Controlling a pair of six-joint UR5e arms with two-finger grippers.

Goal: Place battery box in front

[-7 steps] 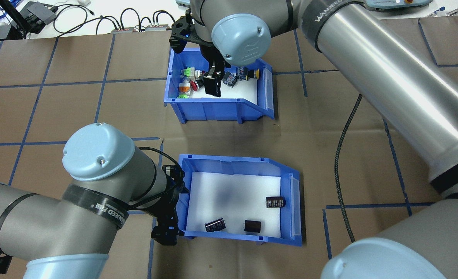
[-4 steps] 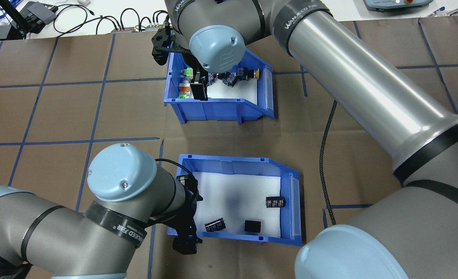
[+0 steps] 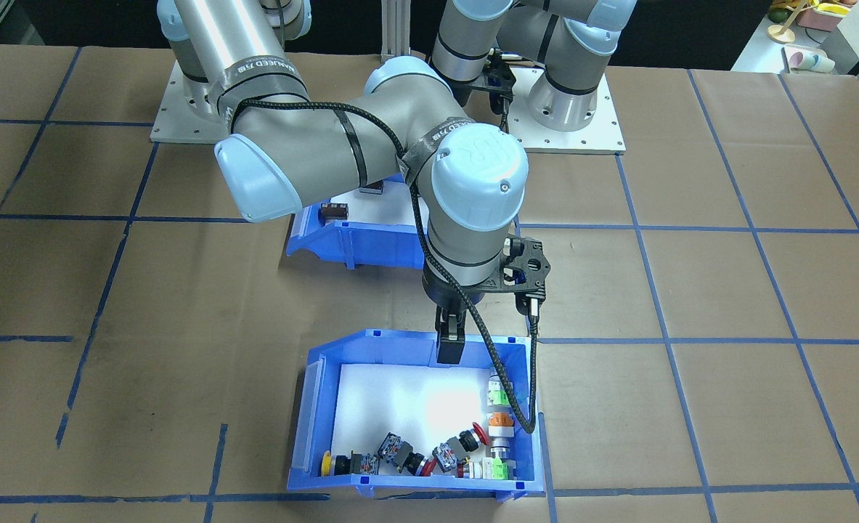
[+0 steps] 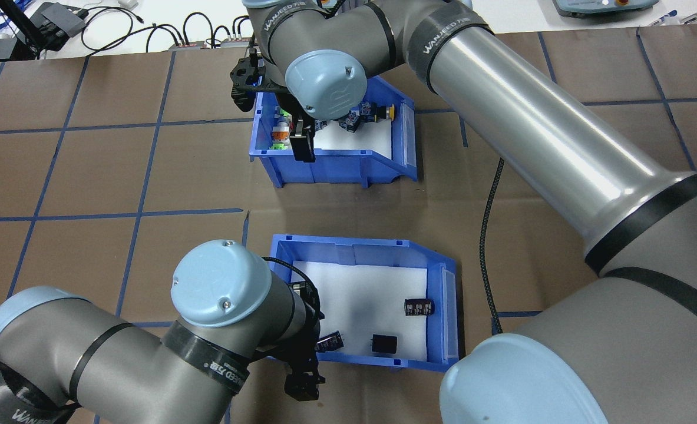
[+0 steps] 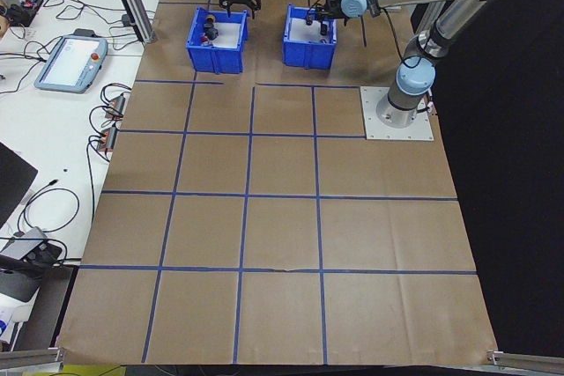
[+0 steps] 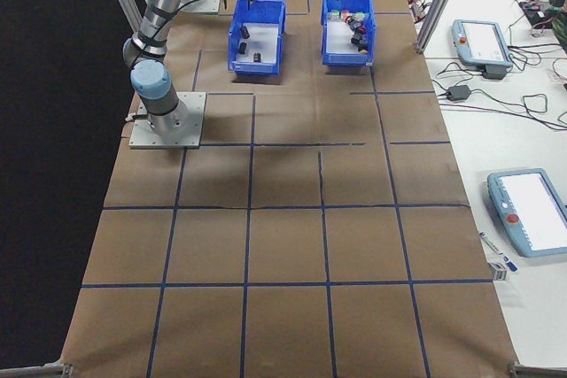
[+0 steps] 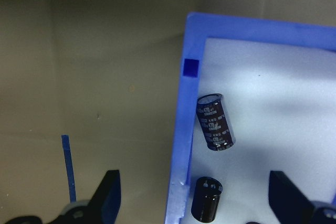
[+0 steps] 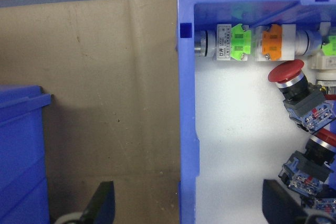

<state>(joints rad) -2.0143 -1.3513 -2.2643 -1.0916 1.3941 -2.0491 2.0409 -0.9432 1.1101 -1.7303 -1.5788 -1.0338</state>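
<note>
Grasp-approach step: left hand (image 7: pixel 194 203) spread, straddling battery box (image 4: pixel 442 294) wall at robot-side desk edge; right hand (image 8: pixel 184 208) spread astride switch bin (image 8: pixel 188 103) wall — next, pinch walls, swap.

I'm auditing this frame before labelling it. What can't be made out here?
- Battery box: its near-left corner is hidden by the left arm in the overhead view; mostly behind the right arm in the front-facing view.
- Left gripper: fingers cut off by the wrist view's bottom edge; whether they touch the wall is unclear.
- Switch bin: labels on the switches too small to read.
</note>
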